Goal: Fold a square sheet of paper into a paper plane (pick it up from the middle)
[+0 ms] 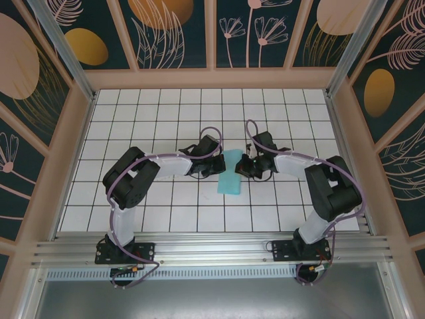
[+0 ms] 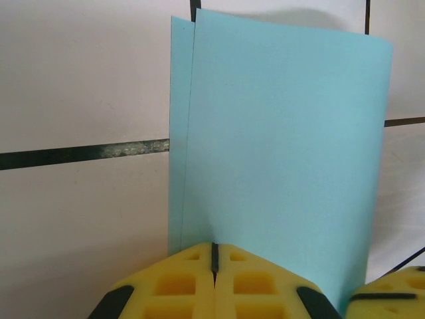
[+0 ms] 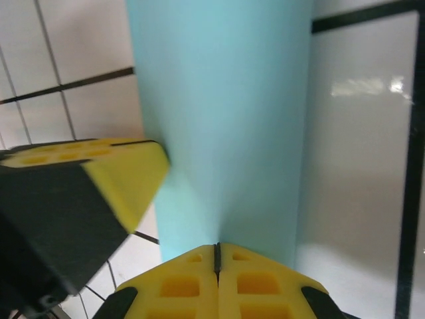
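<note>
This is a robotics lab test cell. A tabletop point(image 1: 133, 219) of white grid tiles fills the middle of the frame, boxed in by leaf-printed wall panels point(image 1: 26, 86) on aluminium posts point(image 1: 63, 50). A left arm point(image 1: 129, 183) and a right arm point(image 1: 332, 189) are bolted to an aluminium rail point(image 1: 212, 247) along the bottom.

- Left arm point(image 1: 129, 179), right arm point(image 1: 335, 189): black joint housings, pale grey-white link shells.
- Purple cables point(image 1: 118, 229) run along both arms and loop free at the wrists, centre frame.
- Black base plates point(image 1: 123, 252), bottom of frame.
- Left gripper point(image 2: 214, 256), right gripper point(image 3: 217, 256): yellow finger pads point(image 2: 176, 286) with rectangular recesses and black corner inserts.
</note>
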You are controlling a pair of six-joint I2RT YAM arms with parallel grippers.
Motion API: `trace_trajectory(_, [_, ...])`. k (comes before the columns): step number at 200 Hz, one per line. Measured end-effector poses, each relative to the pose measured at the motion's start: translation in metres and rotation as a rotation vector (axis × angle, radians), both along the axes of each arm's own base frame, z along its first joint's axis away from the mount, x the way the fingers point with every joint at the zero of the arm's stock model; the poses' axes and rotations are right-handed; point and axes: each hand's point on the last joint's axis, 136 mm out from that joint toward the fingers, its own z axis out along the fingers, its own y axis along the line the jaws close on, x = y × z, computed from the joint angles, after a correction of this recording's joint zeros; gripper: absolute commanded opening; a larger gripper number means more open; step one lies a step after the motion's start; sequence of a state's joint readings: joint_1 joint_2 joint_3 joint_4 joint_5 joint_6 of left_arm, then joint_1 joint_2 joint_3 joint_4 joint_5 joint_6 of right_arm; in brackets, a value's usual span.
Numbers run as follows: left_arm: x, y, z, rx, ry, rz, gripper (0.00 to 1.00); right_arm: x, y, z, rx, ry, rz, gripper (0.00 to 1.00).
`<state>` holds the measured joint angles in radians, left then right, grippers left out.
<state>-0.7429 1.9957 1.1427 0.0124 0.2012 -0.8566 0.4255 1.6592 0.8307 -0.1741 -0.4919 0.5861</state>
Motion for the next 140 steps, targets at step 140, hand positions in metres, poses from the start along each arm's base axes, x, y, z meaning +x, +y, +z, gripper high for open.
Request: trace_trajectory(140, [0.001,-0.001,0.000,-0.004,-0.004,0.000,0.00,-0.013,-0.016,0.004,0.070,-0.061,0.019,0.01])
